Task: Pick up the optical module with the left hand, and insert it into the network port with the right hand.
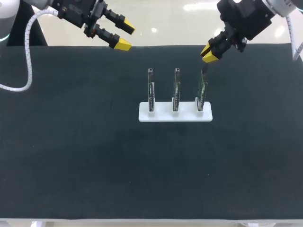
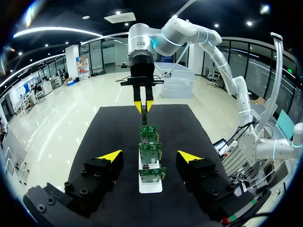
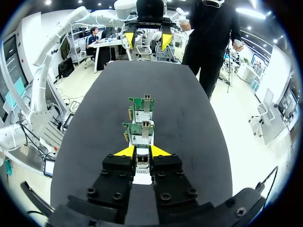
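Tabletop (image 1: 71,156): open surface all round the white stand (image 1: 163,115). Obstacles: three upright boards (image 1: 176,90) in a row, narrow gaps between; right claw (image 1: 208,53), gripping the optical module (image 1: 204,69), over the rightmost.

left gripper (image 1: 125,37) open, right gripper (image 1: 207,54) closed

On table (image 1: 71,165), mid: stand (image 1: 163,115) with three boards (image 1: 176,90) in a row. Behind-left, left gripper (image 1: 125,37); over right board (image 1: 202,92), right gripper (image 1: 207,53) with module (image 2: 144,113).
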